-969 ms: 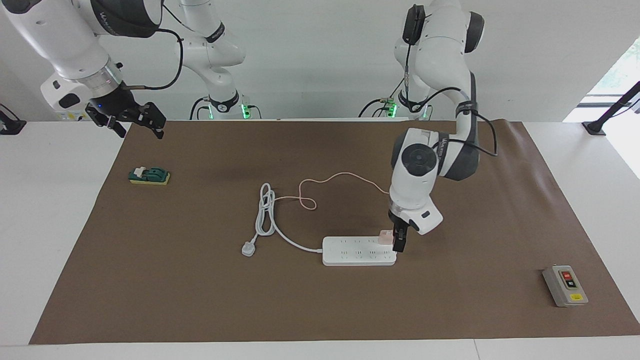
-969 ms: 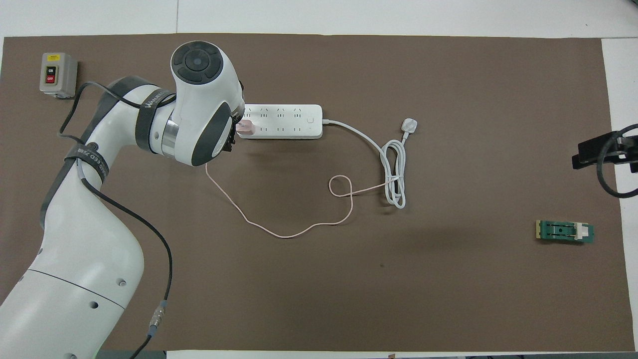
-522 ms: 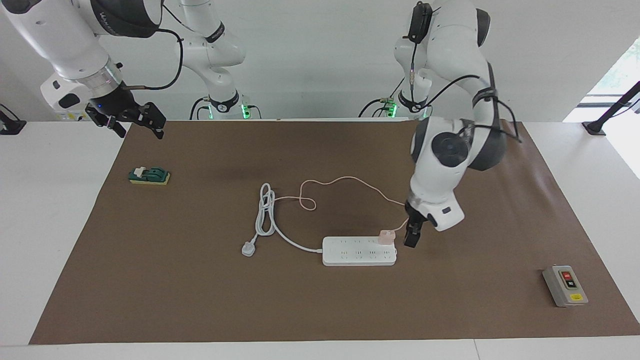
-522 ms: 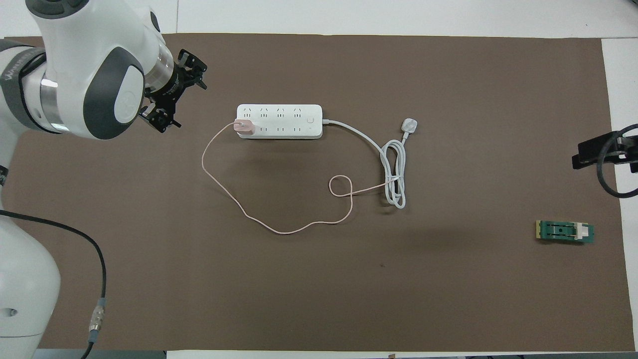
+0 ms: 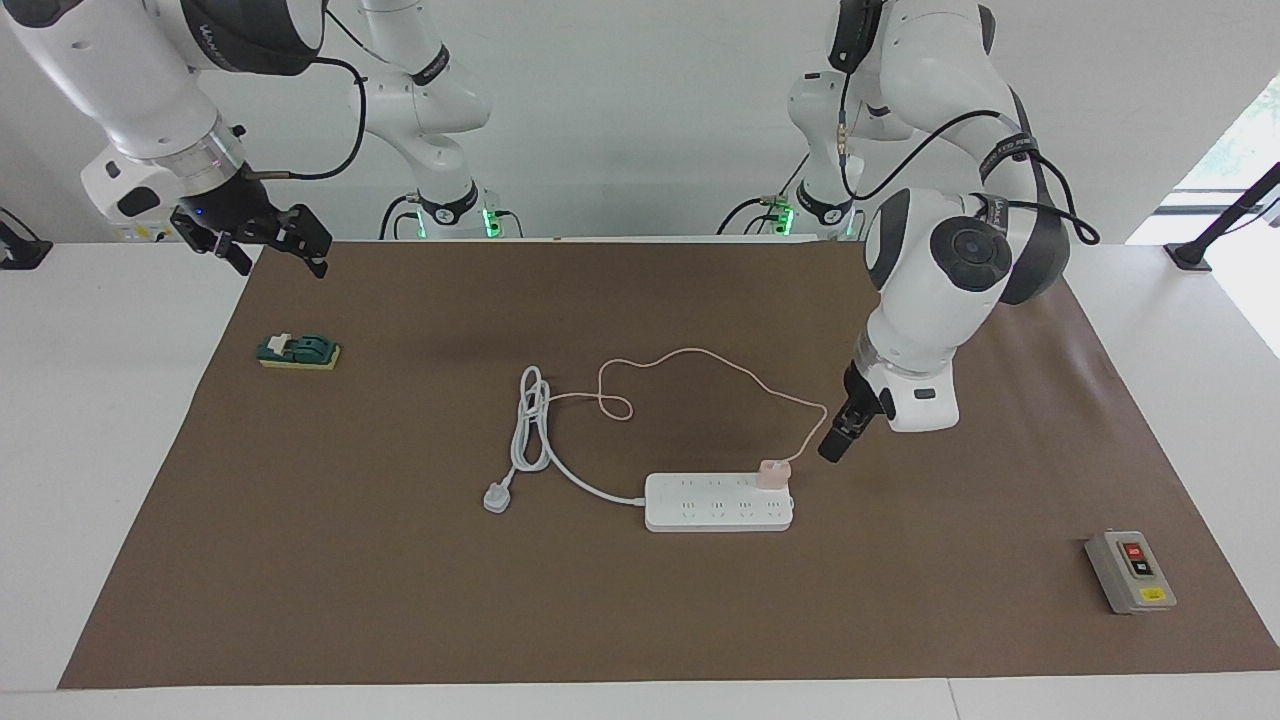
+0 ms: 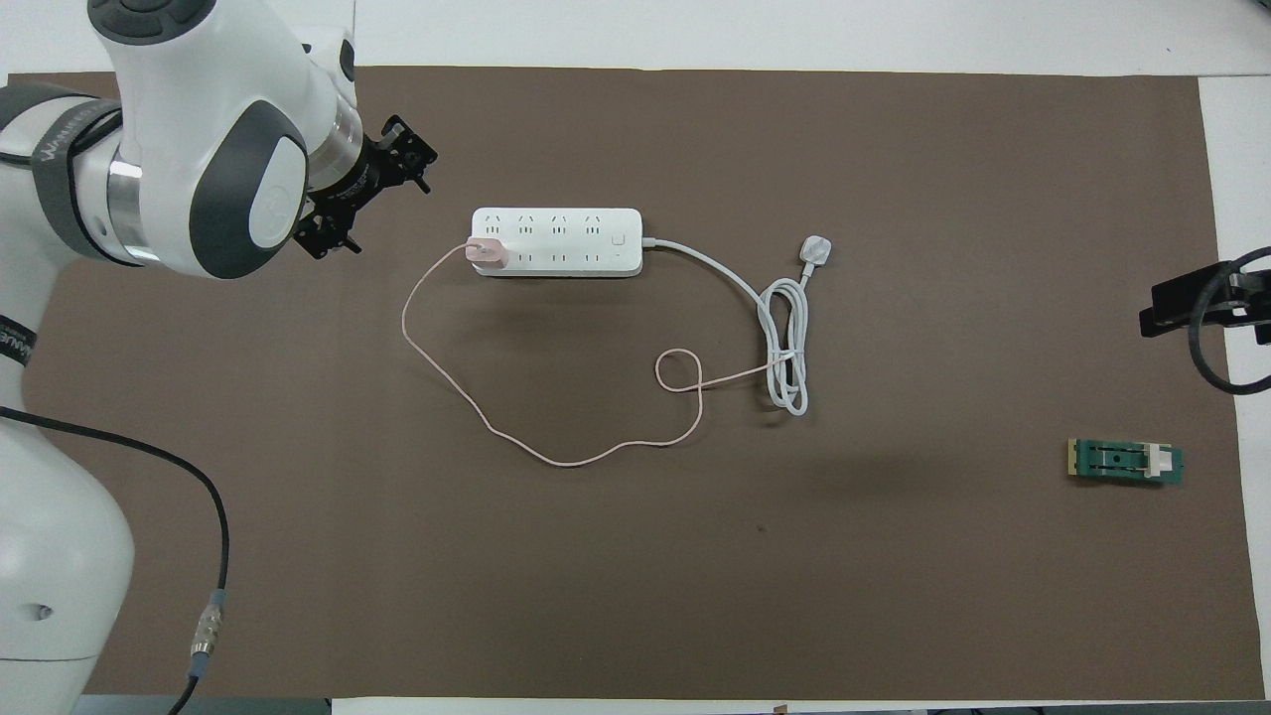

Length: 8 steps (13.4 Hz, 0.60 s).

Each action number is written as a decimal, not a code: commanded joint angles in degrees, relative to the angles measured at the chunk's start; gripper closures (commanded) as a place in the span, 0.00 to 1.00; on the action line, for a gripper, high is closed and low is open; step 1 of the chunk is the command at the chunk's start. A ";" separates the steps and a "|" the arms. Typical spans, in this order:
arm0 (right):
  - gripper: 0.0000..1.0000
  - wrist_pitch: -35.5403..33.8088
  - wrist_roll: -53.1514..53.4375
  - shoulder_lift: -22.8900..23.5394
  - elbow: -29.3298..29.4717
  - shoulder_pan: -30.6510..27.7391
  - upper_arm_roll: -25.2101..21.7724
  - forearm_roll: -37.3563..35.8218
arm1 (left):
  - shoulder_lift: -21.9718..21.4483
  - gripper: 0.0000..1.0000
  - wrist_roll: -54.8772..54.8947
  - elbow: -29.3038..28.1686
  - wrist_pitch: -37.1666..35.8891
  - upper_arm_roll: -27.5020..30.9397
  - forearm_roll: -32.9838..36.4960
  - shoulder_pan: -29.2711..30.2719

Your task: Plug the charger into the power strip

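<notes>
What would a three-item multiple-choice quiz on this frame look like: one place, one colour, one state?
1. Where is the charger?
A. on the power strip's end toward the left arm
B. beside the grey switch box
C. in the left gripper

2. Charger cable colour?
A. black
B. pink
C. green

3. Left gripper state?
A. shut on the charger
B. open, empty, in the air beside the strip's end
C. resting on the strip

Key: 1 A, the cube sits on that end. 2 B, thin pink loop. 3 B, fingers apart, clear of the charger.

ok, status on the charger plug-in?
Left pincer open, empty, over the mat beside the power strip. Right pincer open, waiting at its end. Charger seated in strip. Nothing in the way.
</notes>
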 commanded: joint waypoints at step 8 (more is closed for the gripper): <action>0.00 -0.98 -0.89 -0.59 0.01 -0.19 0.11 -0.07 | -12.58 0.00 28.86 -0.76 -16.10 0.22 3.03 12.58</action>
